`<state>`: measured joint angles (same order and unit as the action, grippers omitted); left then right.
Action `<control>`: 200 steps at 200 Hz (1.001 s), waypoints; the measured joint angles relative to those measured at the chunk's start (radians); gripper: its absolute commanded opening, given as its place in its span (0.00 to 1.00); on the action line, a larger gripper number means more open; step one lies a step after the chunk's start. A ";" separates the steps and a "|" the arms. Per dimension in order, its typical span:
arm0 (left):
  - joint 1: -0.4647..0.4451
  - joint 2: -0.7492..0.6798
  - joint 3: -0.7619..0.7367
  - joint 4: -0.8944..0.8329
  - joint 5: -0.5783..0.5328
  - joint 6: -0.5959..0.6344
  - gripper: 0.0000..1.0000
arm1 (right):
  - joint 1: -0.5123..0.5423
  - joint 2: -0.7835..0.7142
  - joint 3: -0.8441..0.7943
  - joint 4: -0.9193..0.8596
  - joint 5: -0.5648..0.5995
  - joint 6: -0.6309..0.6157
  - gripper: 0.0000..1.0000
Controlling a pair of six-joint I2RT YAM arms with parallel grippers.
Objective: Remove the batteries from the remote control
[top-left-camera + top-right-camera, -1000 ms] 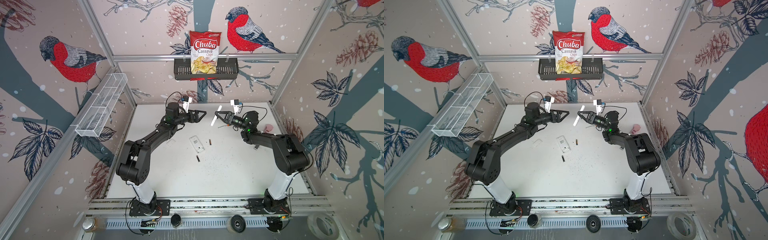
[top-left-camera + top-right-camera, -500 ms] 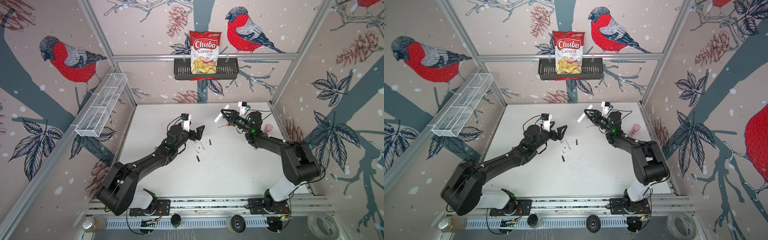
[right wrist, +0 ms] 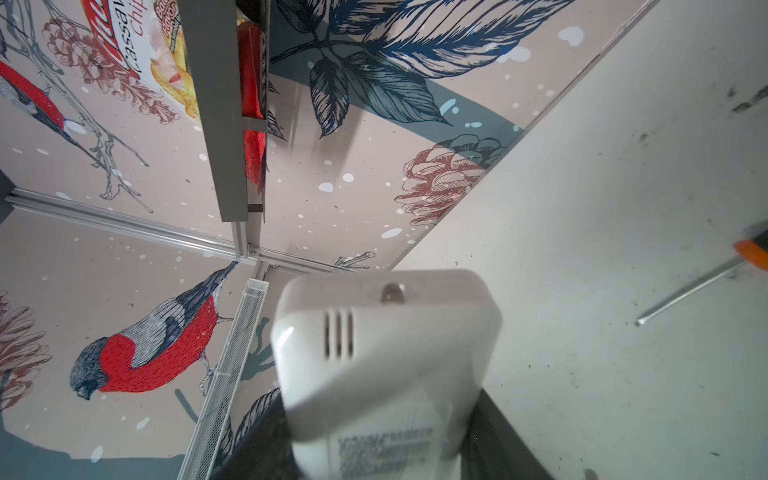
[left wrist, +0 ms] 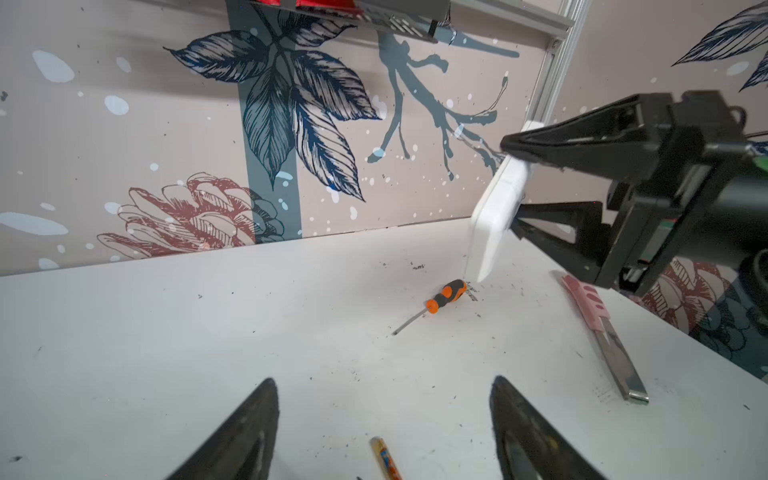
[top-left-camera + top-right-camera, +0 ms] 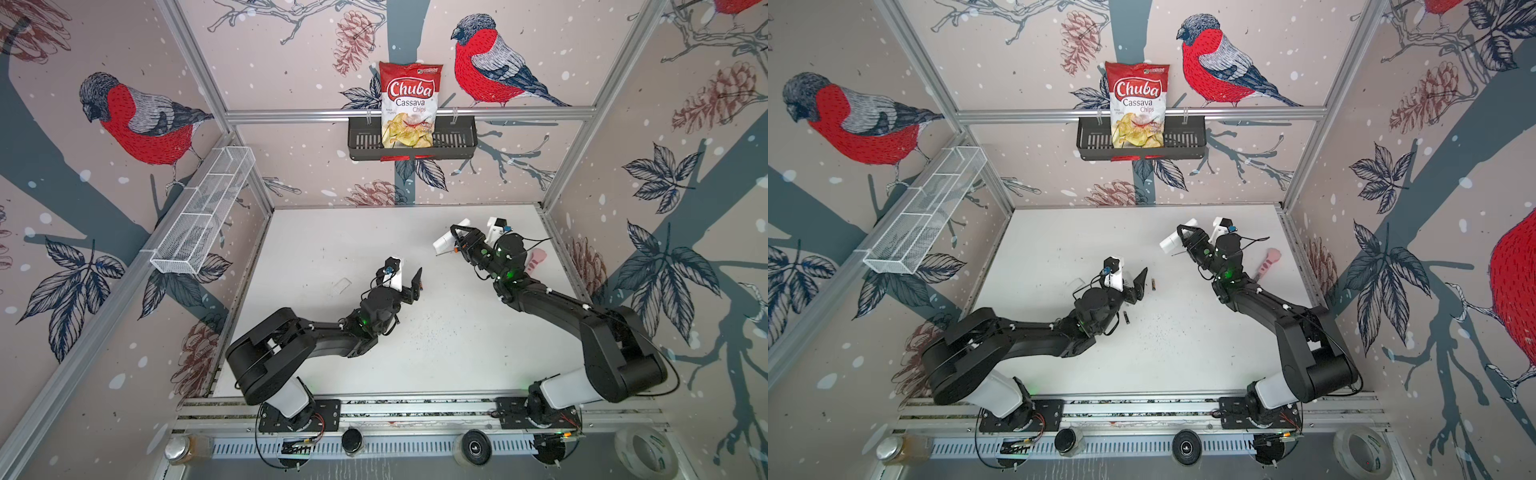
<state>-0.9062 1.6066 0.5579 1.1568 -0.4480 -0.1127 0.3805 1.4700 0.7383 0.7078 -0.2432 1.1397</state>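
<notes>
My right gripper (image 5: pixel 456 240) (image 5: pixel 1183 239) (image 3: pixel 378 436) is shut on the white remote control (image 5: pixel 442 243) (image 5: pixel 1170 243) (image 4: pixel 496 216) (image 3: pixel 386 340) and holds it raised over the back right of the table. Two batteries lie on the white table in a top view, one (image 5: pixel 1154 284) beside my left gripper and one (image 5: pixel 1126 318) close to its wrist. My left gripper (image 5: pixel 409 282) (image 5: pixel 1136 282) (image 4: pixel 384 380) hangs well above the table's middle, open and holding nothing. In the left wrist view a gold-orange battery (image 4: pixel 384 457) lies between its fingers.
An orange-handled screwdriver (image 4: pixel 446 294) (image 3: pixel 752 253) lies under the raised remote. A pink-handled knife (image 5: pixel 536 259) (image 5: pixel 1268 259) (image 4: pixel 588 305) lies by the right wall. A small pale cover piece (image 5: pixel 341 286) (image 5: pixel 1077 284) rests left of my left gripper. A black basket (image 5: pixel 457 141) hangs on the back wall.
My left arm has swung from the back of the table, near the remote, forward and down over the batteries, its jaws narrowing slightly. My right gripper carried the remote a little to the front and right.
</notes>
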 measured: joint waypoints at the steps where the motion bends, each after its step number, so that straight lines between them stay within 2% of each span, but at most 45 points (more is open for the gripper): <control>1: -0.002 0.003 0.000 0.005 -0.002 0.002 0.82 | 0.000 -0.001 -0.001 0.000 0.002 0.002 0.37; 22: -0.040 0.084 0.011 0.164 -0.076 0.067 0.83 | 0.010 -0.022 -0.017 -0.012 0.050 0.023 0.37; 46: -0.055 0.140 0.056 0.251 -0.113 0.100 0.80 | 0.023 -0.042 -0.026 -0.013 0.089 0.040 0.37; 91: -0.059 0.195 0.138 0.279 -0.127 0.113 0.66 | 0.055 -0.050 -0.052 -0.012 0.137 0.060 0.36; 114: -0.059 0.212 0.167 0.278 -0.106 0.112 0.66 | 0.064 -0.050 -0.062 -0.004 0.150 0.064 0.36; 152: -0.059 0.257 0.188 0.275 -0.072 0.095 0.72 | 0.067 -0.048 -0.066 0.003 0.167 0.068 0.35; 200: -0.059 0.309 0.258 0.235 -0.005 0.081 0.72 | 0.075 -0.042 -0.072 0.004 0.167 0.071 0.35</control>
<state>-0.9649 1.9156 0.8158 1.3922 -0.4526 -0.0315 0.4553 1.4281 0.6662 0.7116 -0.0761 1.2106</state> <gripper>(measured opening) 0.721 0.562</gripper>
